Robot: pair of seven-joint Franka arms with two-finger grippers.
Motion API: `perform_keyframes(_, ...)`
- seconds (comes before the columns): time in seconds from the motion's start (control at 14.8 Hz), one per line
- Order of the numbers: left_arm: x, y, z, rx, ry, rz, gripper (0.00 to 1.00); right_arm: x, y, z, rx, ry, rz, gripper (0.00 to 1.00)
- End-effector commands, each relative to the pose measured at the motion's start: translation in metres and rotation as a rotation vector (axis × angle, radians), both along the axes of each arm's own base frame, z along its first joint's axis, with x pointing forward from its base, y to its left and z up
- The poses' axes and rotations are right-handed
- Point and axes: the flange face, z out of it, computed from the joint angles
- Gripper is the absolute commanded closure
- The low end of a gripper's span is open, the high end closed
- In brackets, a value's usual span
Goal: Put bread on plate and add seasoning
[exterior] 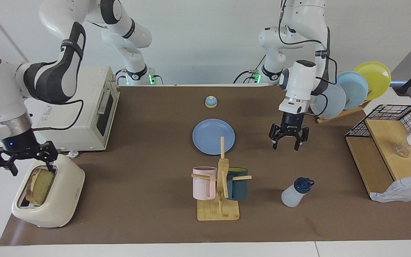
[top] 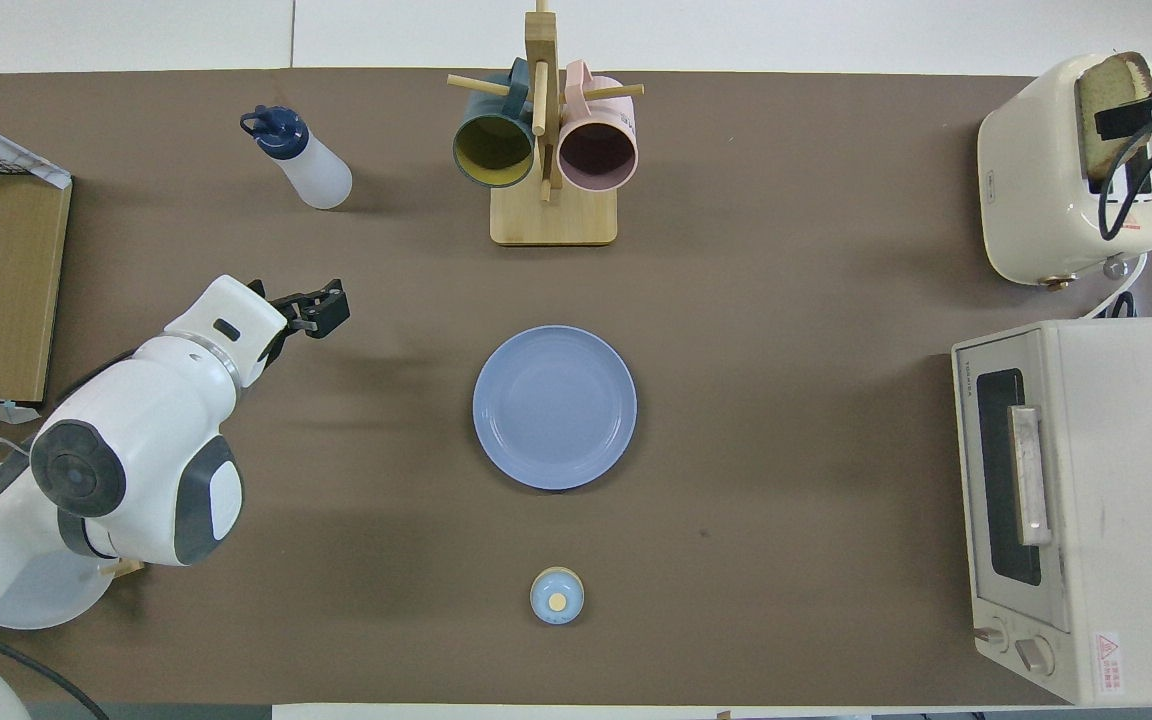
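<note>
The bread [exterior: 42, 186] stands upright in a slot of the cream toaster [exterior: 57, 210] at the right arm's end of the table. It also shows in the overhead view [top: 1104, 100]. My right gripper [exterior: 30, 167] hangs open just over the top of the bread, its fingers on either side of the slice's upper edge. It also shows in the overhead view [top: 1141, 110]. The blue plate [exterior: 213, 136] [top: 554, 407] lies bare at the table's middle. The seasoning bottle [exterior: 295, 192] [top: 301, 160] stands farther from the robots. My left gripper [exterior: 286, 144] [top: 321, 305] is open and empty over bare table beside the plate.
A toaster oven [exterior: 95, 110] stands nearer to the robots than the toaster. A wooden mug rack [exterior: 219, 185] with two mugs stands farther than the plate. A small bell [exterior: 211, 102] is nearer. A plate rack [exterior: 344, 113] and a wire-basket shelf [exterior: 387, 150] are at the left arm's end.
</note>
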Motion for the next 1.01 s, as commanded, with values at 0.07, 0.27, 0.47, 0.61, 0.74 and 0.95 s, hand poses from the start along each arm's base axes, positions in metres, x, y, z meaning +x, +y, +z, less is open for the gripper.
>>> perform_keyframes(0.07, 0.014, -0.01, -0.005, -0.003, -0.031, -0.021, 0.0, -0.002, -0.011, -0.011, 0.035, -0.01, -0.006, 0.08)
perform_keyframes(0.27, 0.031, -0.018, -0.013, 0.02, -0.038, -0.058, 0.0, -0.008, -0.023, -0.02, 0.028, 0.017, 0.014, 0.32)
perform_keyframes(0.47, 0.043, -0.006, -0.017, 0.065, -0.043, -0.079, 0.0, -0.01, -0.028, -0.019, 0.016, 0.022, 0.044, 0.49)
perform_keyframes(0.61, 0.051, -0.005, -0.017, 0.08, -0.051, -0.091, 0.0, -0.01, -0.027, -0.02, 0.013, 0.028, 0.06, 0.67)
perform_keyframes(0.74, 0.057, -0.005, -0.017, 0.083, -0.051, -0.09, 0.0, -0.01, -0.027, -0.019, 0.009, 0.027, 0.063, 0.94)
perform_keyframes(0.95, 0.07, -0.009, -0.019, 0.087, -0.048, -0.091, 0.0, -0.009, -0.025, -0.015, 0.005, 0.023, 0.068, 1.0)
